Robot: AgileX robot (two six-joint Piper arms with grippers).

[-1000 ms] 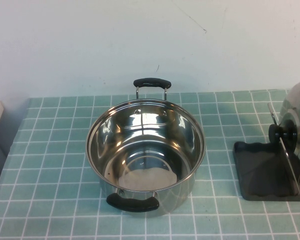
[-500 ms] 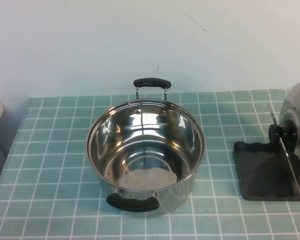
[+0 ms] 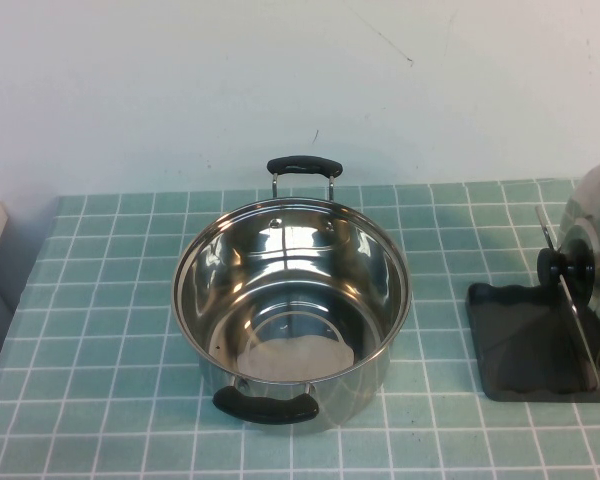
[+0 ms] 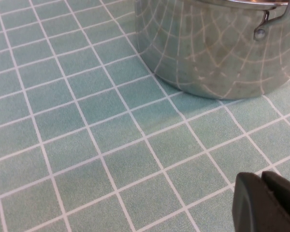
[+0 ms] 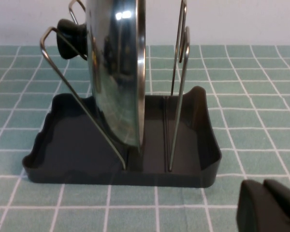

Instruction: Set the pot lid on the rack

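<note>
The pot lid point(image 3: 588, 235) stands on its edge in the rack point(image 3: 525, 345) at the right edge of the table, its black knob point(image 3: 561, 266) facing left. In the right wrist view the lid point(image 5: 116, 72) leans between the wire dividers point(image 5: 178, 92) over the dark tray point(image 5: 72, 140). My right gripper point(image 5: 263, 186) is shut and empty, low over the tiles a short way in front of the rack. My left gripper point(image 4: 262, 178) is shut and empty, low over the tiles beside the pot. Neither gripper shows in the high view.
An open steel pot point(image 3: 290, 300) with two black handles stands in the middle of the green tiled table; its wall fills the far part of the left wrist view point(image 4: 208, 43). A white wall runs behind the table.
</note>
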